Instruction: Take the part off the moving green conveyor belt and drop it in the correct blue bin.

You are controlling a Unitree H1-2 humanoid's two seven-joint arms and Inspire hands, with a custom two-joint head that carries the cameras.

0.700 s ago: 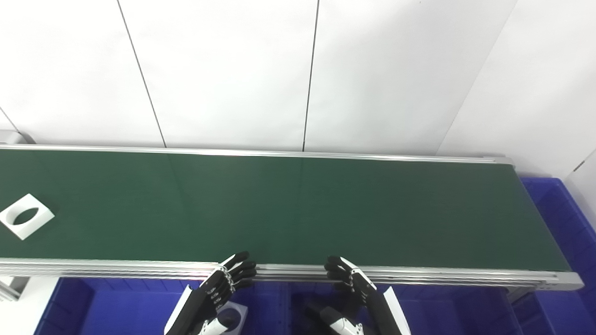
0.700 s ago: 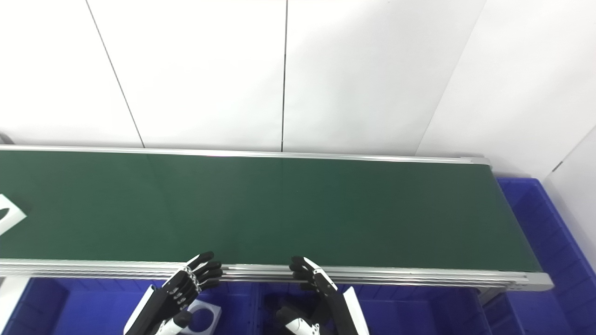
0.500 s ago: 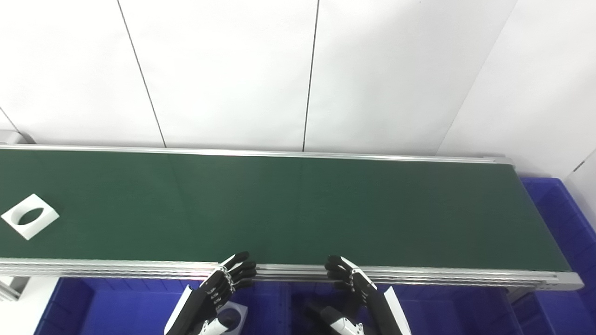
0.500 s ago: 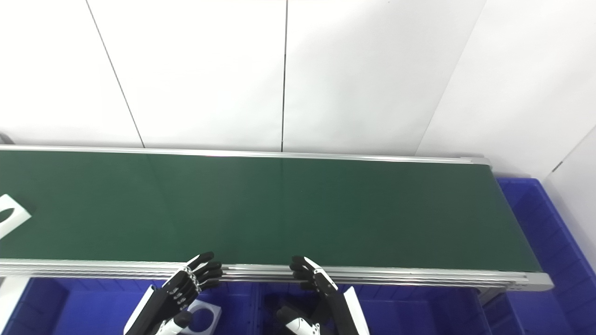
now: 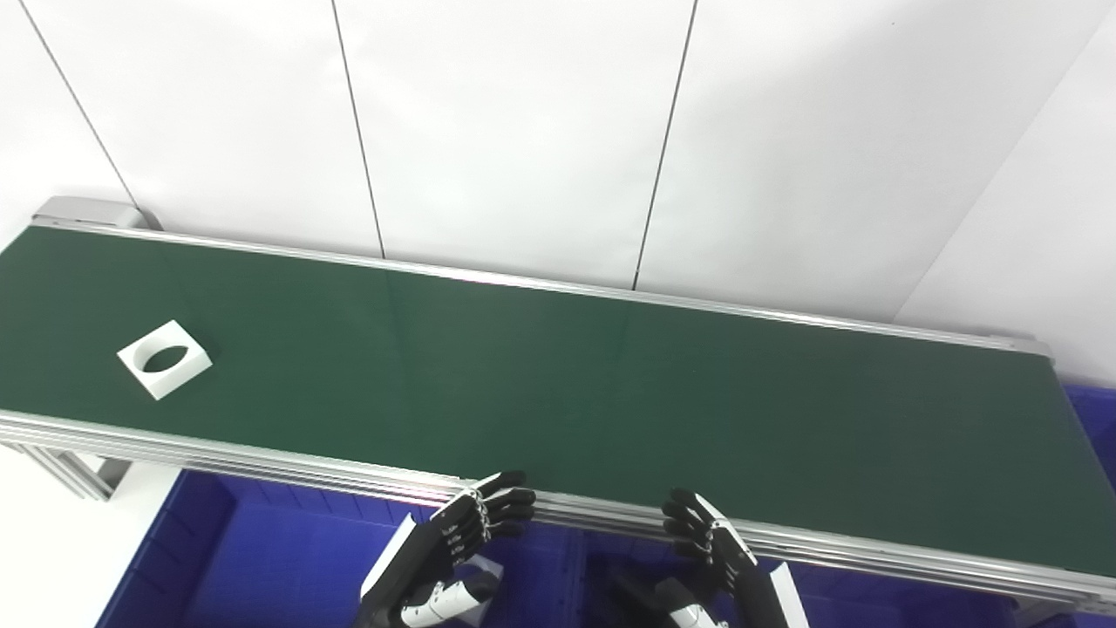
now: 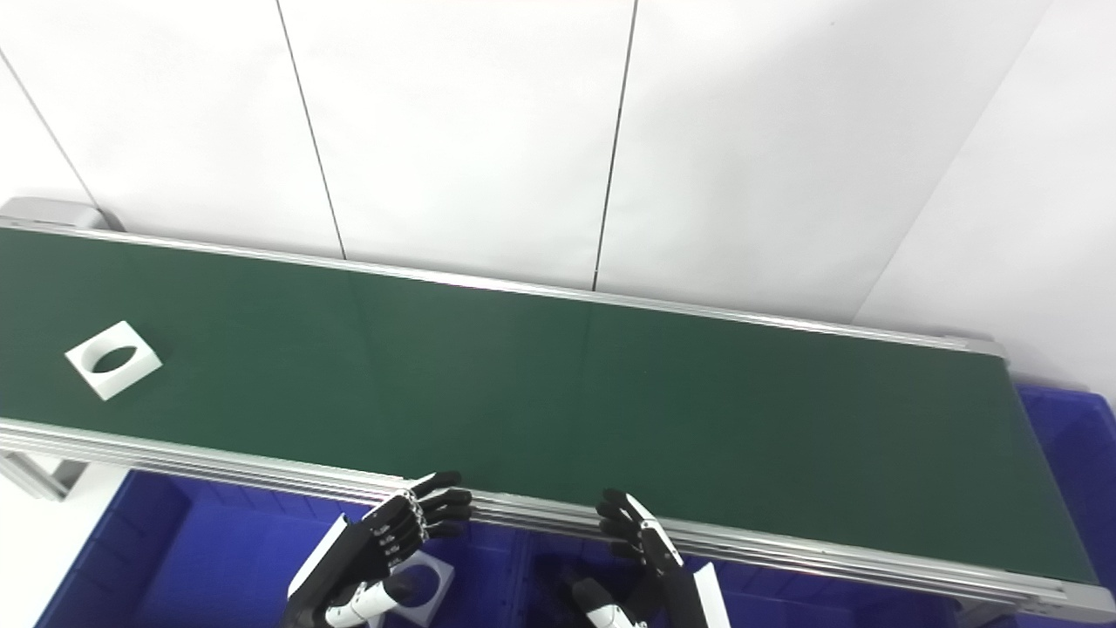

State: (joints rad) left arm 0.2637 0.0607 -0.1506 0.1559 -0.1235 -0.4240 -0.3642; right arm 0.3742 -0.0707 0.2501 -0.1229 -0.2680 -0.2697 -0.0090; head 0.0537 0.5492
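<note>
A white square part with a round hole (image 5: 165,358) lies flat on the green conveyor belt (image 5: 558,384) near its left end. Both hands hover in front of the belt's near rail, far to the right of the part. My left hand (image 5: 466,534) is open, fingers spread and holding nothing. My right hand (image 5: 708,549) is open too, fingers apart. A blue bin (image 6: 218,567) sits below the rail under the hands, and a second white holed part (image 6: 420,583) lies in it, half hidden by the left hand.
An aluminium rail (image 5: 261,462) runs along the belt's near edge. Another blue bin (image 6: 1077,453) stands past the belt's right end. White wall panels (image 5: 523,131) rise behind the belt. The belt's support leg (image 5: 74,467) shows at bottom left.
The camera has turned left, so the whole picture has shifted right and tilted. The white part has ridden a little to the right along the belt. Both hands keep their open pose.
</note>
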